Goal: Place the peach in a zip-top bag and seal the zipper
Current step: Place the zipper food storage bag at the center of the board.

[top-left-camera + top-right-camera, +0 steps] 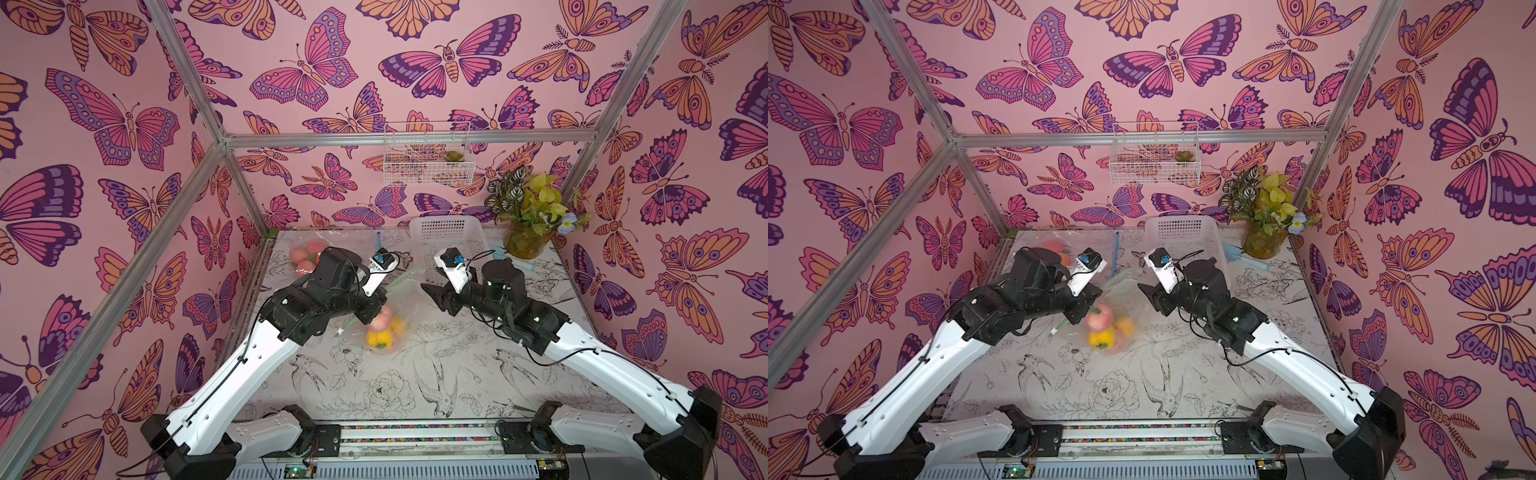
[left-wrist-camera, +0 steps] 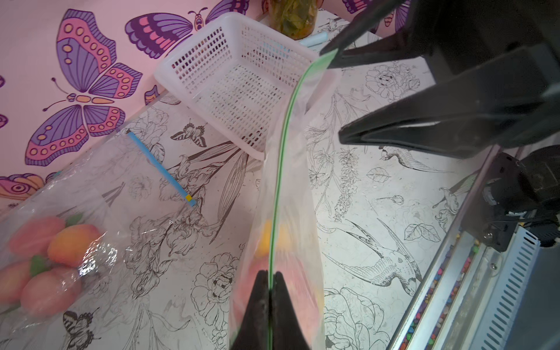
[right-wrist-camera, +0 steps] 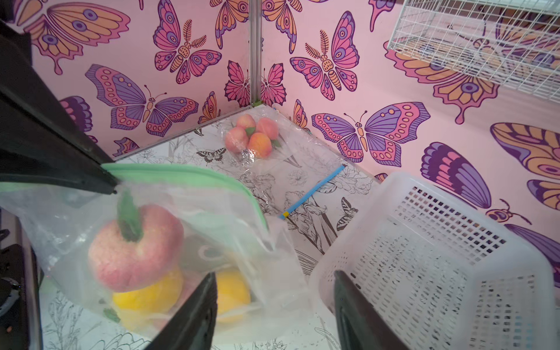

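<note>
A clear zip-top bag (image 1: 401, 299) with a green zipper (image 2: 283, 145) hangs over the middle of the table. Inside it are a pink peach (image 3: 133, 251) with a green leaf, seen in both top views (image 1: 1098, 318), and yellow fruit (image 3: 145, 298) beneath it. My left gripper (image 2: 271, 274) is shut on the zipper strip at the near end. My right gripper (image 3: 275, 274) is open at the strip's far end, where the green tip lies against one finger (image 2: 357, 57). In a top view its jaws (image 1: 430, 291) stand just right of the bag.
A white plastic basket (image 1: 451, 241) stands at the back, close to the right gripper. A second clear bag of peaches (image 1: 305, 255) lies in the far left corner, with a blue strip (image 2: 162, 169) beside it. A vase of plants (image 1: 525, 237) fills the far right corner.
</note>
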